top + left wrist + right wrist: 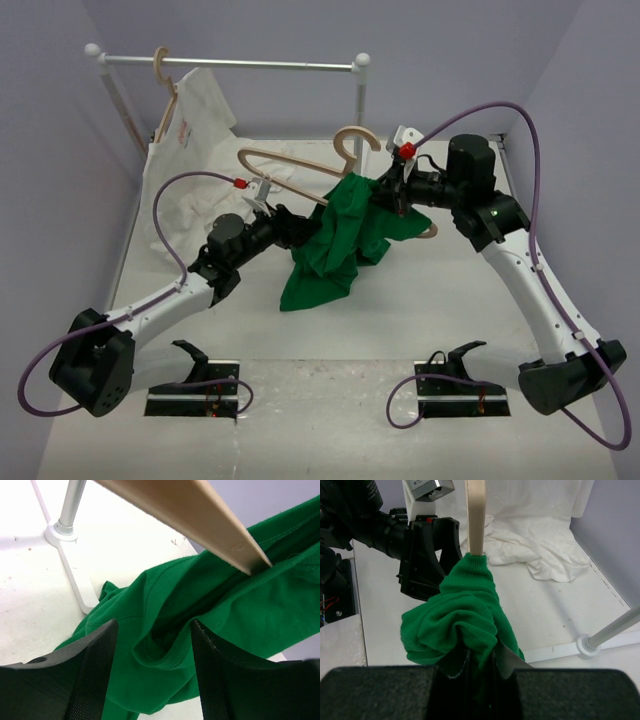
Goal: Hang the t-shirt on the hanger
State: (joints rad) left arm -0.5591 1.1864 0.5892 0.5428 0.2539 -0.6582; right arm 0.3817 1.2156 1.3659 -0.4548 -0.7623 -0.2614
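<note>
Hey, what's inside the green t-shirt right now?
One end of the hanger pokes into the t-shirt; its tip shows past the cloth on the right, below the right gripper.

Left arm (150, 300) rises from the near-left corner of the surface (330, 345), forearm slanting in toward the middle. The left gripper (300, 214) is level, its fingers (90, 680) standing apart. Right arm (530, 280) arches high from the near-right corner and folds back inward. The right gripper (388, 190) is clamped tight on the t-shirt (465, 610). Both wrists face each other, close.
</note>
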